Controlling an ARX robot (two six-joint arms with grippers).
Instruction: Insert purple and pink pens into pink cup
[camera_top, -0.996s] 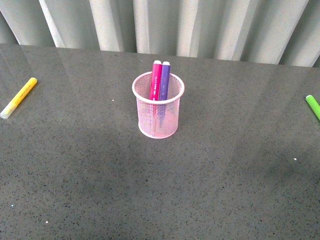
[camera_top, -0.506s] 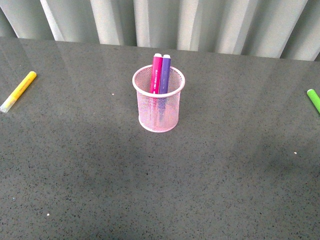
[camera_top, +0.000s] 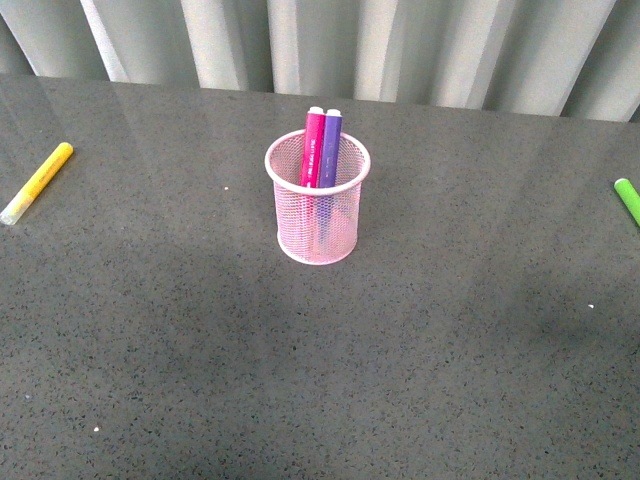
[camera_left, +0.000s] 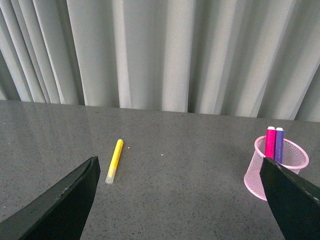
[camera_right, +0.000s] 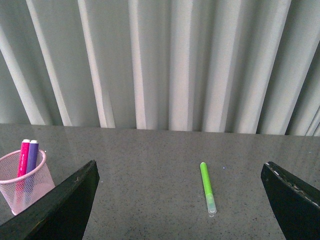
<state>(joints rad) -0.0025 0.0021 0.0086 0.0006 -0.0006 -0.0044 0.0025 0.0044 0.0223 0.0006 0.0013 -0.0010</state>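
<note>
The pink cup (camera_top: 317, 215) stands upright in the middle of the dark table. Inside it the pink pen (camera_top: 313, 145) and the purple pen (camera_top: 331, 148) stand side by side, their ends poking above the rim. The left wrist view shows the cup (camera_left: 275, 170) with both pens beside one finger of my left gripper (camera_left: 179, 200), which is open and holds nothing. My right gripper (camera_right: 180, 200) is also open and holds nothing, with the cup (camera_right: 25, 187) off to one side. Neither gripper appears in the front view.
A yellow marker (camera_top: 36, 182) lies at the table's left edge, and it shows ahead of the left gripper (camera_left: 114, 160). A green marker (camera_top: 628, 200) lies at the right edge, ahead of the right gripper (camera_right: 207, 187). Grey curtains hang behind the table.
The front view shifted slightly a second ago, so everything sits a little higher in the picture. Cup, pens and markers have not moved on the table.
</note>
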